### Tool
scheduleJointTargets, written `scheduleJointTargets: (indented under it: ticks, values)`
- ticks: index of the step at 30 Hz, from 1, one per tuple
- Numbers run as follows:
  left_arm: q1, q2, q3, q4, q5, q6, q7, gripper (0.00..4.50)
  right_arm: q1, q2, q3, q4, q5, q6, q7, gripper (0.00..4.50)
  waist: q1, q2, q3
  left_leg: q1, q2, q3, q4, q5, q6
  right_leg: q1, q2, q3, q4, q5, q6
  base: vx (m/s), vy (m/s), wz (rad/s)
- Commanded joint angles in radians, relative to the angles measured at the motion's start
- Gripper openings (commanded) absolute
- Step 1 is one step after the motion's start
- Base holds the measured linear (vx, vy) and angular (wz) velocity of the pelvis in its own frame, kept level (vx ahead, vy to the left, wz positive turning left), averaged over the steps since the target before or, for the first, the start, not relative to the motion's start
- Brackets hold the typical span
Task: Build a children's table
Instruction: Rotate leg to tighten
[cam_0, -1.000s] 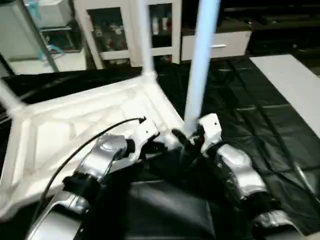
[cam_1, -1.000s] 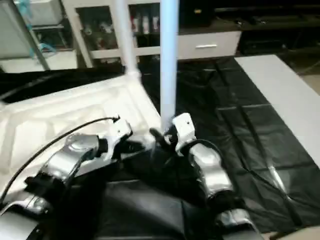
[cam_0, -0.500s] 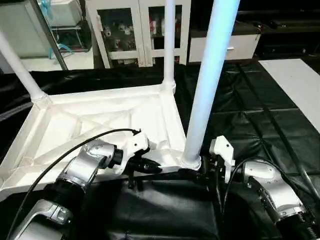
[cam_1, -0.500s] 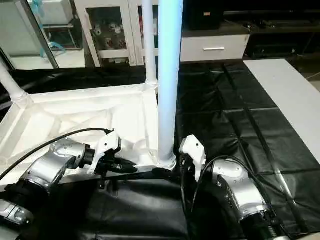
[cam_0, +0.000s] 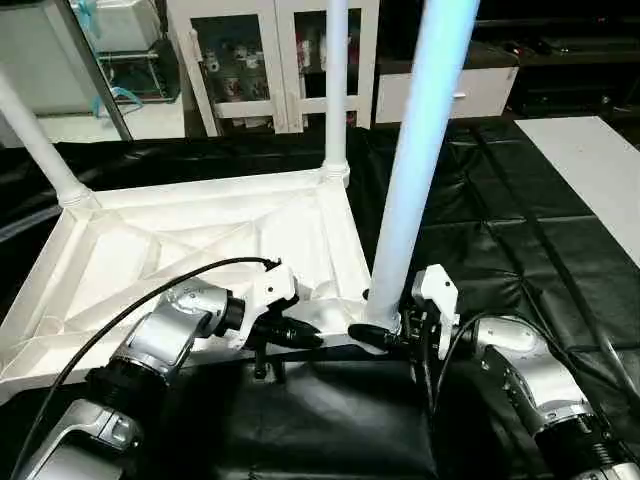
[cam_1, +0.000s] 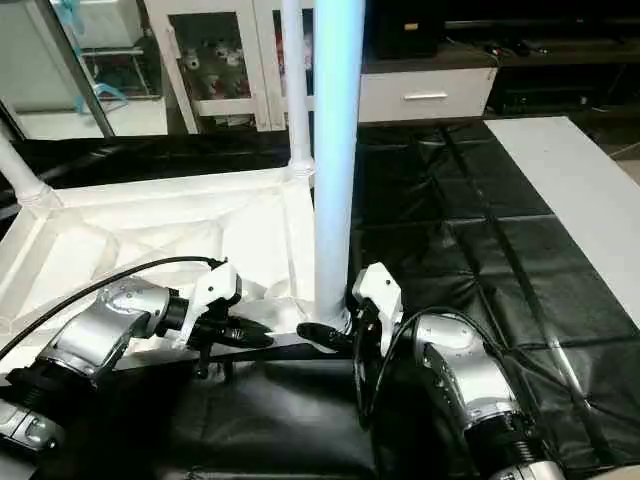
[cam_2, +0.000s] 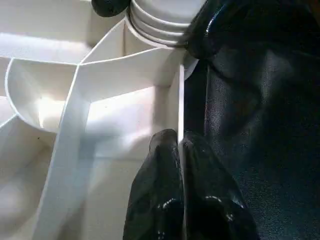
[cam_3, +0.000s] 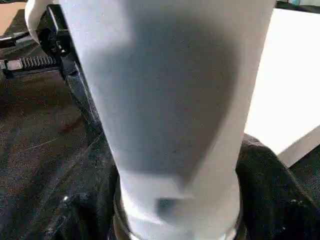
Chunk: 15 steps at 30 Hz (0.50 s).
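My left fingers (cam_2: 165, 190) are pressed together on the near rim of the tabletop (cam_0: 200, 250), one on each side of that thin wall, just beside the near right corner socket (cam_0: 380, 322). From the head camera the left gripper (cam_0: 300, 335) reaches in level from the left, its silver forearm trailing toward me with a black cable looping over it.

My right fingers (cam_0: 368, 338) stand apart around the foot of the near leg (cam_0: 415, 160), right where it enters that same socket; one dark fingertip shows on the left of the leg's base. I cannot tell whether they actually press the leg or only bracket it. The right gripper (cam_1: 335, 335) comes in from the right of the socket, its forearm angled back toward me.

The tabletop lies upside down on the black-covered desk (cam_0: 500, 220), ribbed underside up. The near leg stands upright in the near right socket. A second leg (cam_0: 337, 90) stands in the far right corner, straight beyond the near socket, and a third leg (cam_0: 40, 150) leans out of the far left corner.

Beyond the desk, behind the far right leg, stands a white cabinet (cam_0: 270, 60) with glass doors.
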Motion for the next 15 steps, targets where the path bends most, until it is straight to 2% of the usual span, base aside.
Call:
scheduleJointTargets:
  ticks: [1,10,11,13,14,15]
  values:
    - [0.012,0.012,-0.020,-0.015,0.001,0.019,-0.020,0.00,0.019,0.008,0.027,0.028,0.000,0.010,0.034,2.80,-0.002,-0.007,-0.051,0.003,0.056,-0.024,-0.080,-0.220,0.056,0.047,-0.059,0.041,-0.059,-0.235,-0.242,0.000,0.000,0.00]
    - [0.020,0.007,-0.026,-0.027,-0.001,0.035,-0.021,0.00,0.022,0.016,0.016,0.059,-0.015,-0.013,0.021,2.72,-0.005,-0.008,-0.053,0.003,0.055,-0.024,-0.078,-0.214,0.058,0.048,-0.059,0.041,-0.057,-0.223,-0.247,0.000,0.000,0.00]
    - [0.006,-0.031,-0.008,0.008,0.020,0.035,0.070,0.00,-0.036,0.064,-0.029,0.186,-0.081,-0.063,-0.190,2.72,-0.012,-0.008,-0.050,0.004,0.058,-0.023,-0.080,-0.228,0.050,0.041,-0.063,0.043,-0.061,-0.245,-0.250,0.000,0.000,0.00]
    - [-0.009,-0.059,0.006,0.037,0.036,0.038,0.141,0.00,-0.066,0.089,-0.051,0.243,-0.104,-0.072,-0.296,2.72,-0.021,-0.008,-0.043,0.004,0.052,-0.025,-0.085,-0.270,0.024,0.042,-0.060,0.040,-0.069,-0.317,-0.237,0.000,0.000,0.00]
    - [-0.024,-0.088,0.018,0.066,0.049,0.039,0.211,0.00,-0.088,0.114,-0.072,0.281,-0.115,-0.070,-0.381,2.72,-0.031,-0.013,-0.041,0.016,0.048,-0.029,-0.086,-0.321,0.000,0.039,-0.062,0.038,-0.080,-0.422,-0.202,0.000,0.000,0.00]
    - [-0.033,-0.106,0.025,0.082,0.056,0.041,0.250,0.00,-0.098,0.127,-0.082,0.295,-0.117,-0.065,-0.422,2.72,-0.034,-0.012,-0.040,0.016,0.048,-0.032,-0.087,-0.329,-0.002,0.039,-0.061,0.038,-0.082,-0.441,-0.194,0.000,0.000,0.00]
